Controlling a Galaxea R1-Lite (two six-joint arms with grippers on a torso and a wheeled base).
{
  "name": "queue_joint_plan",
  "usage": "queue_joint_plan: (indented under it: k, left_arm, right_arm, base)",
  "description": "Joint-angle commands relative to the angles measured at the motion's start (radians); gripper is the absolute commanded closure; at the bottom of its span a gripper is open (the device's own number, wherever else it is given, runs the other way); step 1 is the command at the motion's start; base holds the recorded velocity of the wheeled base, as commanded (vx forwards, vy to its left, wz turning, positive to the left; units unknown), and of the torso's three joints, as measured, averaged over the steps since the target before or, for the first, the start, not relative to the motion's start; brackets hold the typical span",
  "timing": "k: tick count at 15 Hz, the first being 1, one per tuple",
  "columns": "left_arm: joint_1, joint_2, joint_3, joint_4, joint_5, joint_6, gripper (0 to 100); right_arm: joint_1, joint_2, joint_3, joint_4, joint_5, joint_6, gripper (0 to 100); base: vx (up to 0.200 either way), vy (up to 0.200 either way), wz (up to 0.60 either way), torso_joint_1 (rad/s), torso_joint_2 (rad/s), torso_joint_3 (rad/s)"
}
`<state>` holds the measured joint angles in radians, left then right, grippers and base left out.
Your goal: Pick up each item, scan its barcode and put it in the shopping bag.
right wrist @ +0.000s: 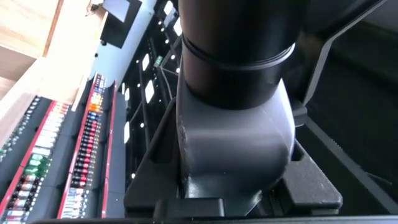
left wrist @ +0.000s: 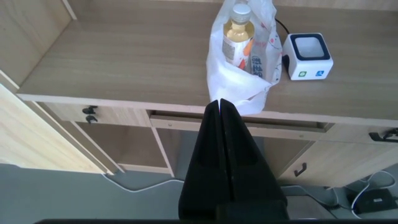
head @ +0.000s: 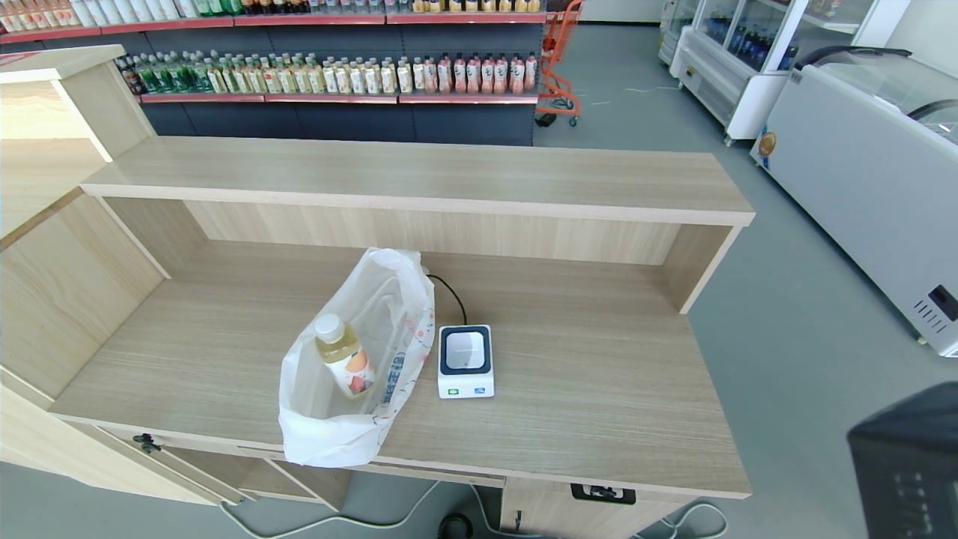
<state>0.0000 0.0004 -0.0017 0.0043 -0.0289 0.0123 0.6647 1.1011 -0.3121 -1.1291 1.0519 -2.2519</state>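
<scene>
A white plastic shopping bag [head: 352,374] stands open on the wooden counter [head: 599,374], near its front edge. Inside it a bottle of yellow drink [head: 343,364] with a white cap leans upright. Just right of the bag sits the white barcode scanner [head: 465,360], window facing up. In the left wrist view, my left gripper [left wrist: 221,106] is shut and empty, held in front of the counter, well above the height of its top. A dark part of my right arm [head: 905,460] sits low, off the counter's right end.
The counter has a raised back shelf [head: 419,176] and a side wall [head: 67,299] on the left. A black cable [head: 449,292] runs back from the scanner. Store shelves with bottles [head: 337,75] stand behind, freezers [head: 861,157] on the right.
</scene>
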Motion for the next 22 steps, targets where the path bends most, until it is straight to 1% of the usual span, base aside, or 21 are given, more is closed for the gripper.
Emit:
queue_joint_plan:
  k: [1, 7, 11, 14, 22]
  left_arm:
    - [0.0, 0.0, 0.0, 0.0, 0.0, 0.0, 100]
    - [0.0, 0.0, 0.0, 0.0, 0.0, 0.0, 100]
    - [0.0, 0.001, 0.0, 0.0, 0.0, 0.0, 100]
    - [0.0, 0.0, 0.0, 0.0, 0.0, 0.0, 100]
    - [0.0, 0.0, 0.0, 0.0, 0.0, 0.0, 100]
  right_arm:
    - [0.0, 0.006, -0.002, 0.002, 0.002, 0.005, 100]
    - [-0.002, 0.005, -0.001, 0.046, 0.026, 0.005, 100]
    - [-0.004, -0.003, -0.002, 0.045, 0.028, 0.022, 100]
    - [-0.023, -0.007, -0.002, 0.045, 0.046, 0.031, 100]
    - [-0.023, -0.017, -0.01, 0.045, 0.048, 0.04, 100]
  base:
    - [0.0, 0.0, 0.0, 0.0, 0.0, 0.0]
    - [0.0, 0.0, 0.0, 0.0, 0.0, 0.0]
    - [0.0, 0.0, 0.0, 0.0, 0.0, 0.0]
    - [0.0, 0.0, 0.0, 0.0, 0.0, 0.0]
    - [0.0, 0.0, 0.0, 0.0, 0.0, 0.0]
